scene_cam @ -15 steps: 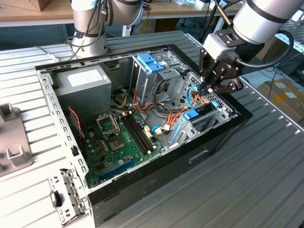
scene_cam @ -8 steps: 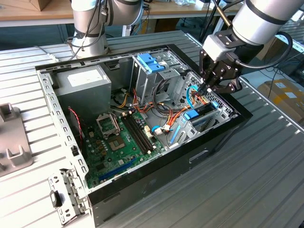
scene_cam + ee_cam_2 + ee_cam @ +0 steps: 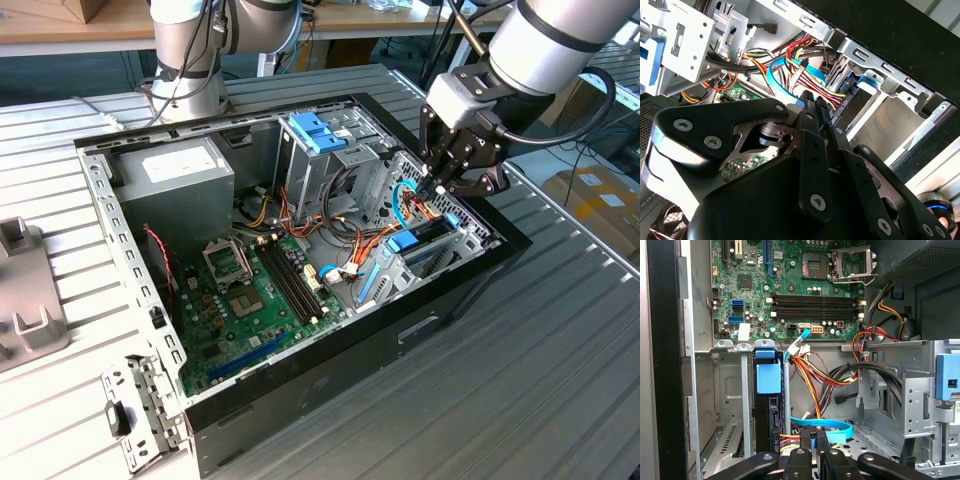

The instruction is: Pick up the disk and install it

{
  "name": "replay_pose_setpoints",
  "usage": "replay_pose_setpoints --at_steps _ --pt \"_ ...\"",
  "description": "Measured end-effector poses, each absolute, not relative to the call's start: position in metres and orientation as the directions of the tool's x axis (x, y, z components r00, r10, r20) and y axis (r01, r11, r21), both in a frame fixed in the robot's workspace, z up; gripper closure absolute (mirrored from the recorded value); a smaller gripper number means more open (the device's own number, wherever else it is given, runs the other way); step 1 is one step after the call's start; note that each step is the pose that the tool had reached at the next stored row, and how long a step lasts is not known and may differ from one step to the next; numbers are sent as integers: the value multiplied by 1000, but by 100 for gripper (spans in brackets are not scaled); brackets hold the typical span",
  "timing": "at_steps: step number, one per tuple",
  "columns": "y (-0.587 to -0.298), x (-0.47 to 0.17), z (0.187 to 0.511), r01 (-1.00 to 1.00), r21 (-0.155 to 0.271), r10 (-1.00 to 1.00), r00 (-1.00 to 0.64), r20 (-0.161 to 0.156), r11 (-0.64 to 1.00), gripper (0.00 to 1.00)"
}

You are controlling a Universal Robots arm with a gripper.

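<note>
Lowered into the front end of the open black desktop computer case (image 3: pixel 300 400), at the exterior view's right: the black two-fingered tool (image 3: pixel 437 190), fingers closed on a thin cable, tips at a bundle of red, yellow and black power cables (image 3: pixel 812 90) and a flat light-blue data ribbon (image 3: pixel 832 432). Seated on edge in the grey sheet-metal drive bay (image 3: pixel 730 405) close beside the tool: the flat grey-metal disk with its light-blue plastic side-rail bracket (image 3: pixel 768 377), bracket tab (image 3: pixel 405 241) facing up, apart from the fingers. Further inside: green motherboard (image 3: pixel 250 310), large grey box-shaped power supply (image 3: pixel 175 170). All resting on a ribbed metal table (image 3: pixel 520 380).
</note>
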State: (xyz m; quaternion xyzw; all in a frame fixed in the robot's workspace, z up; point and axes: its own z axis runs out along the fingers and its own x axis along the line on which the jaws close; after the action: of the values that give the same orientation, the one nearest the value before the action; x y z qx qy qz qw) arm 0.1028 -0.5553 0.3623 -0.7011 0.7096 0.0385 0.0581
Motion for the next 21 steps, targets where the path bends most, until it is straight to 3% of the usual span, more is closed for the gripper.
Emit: replay_pose_setpoints --at_steps 21 --pt "-572 97 362 -1000 -27 -990 -10 -138 14 84"
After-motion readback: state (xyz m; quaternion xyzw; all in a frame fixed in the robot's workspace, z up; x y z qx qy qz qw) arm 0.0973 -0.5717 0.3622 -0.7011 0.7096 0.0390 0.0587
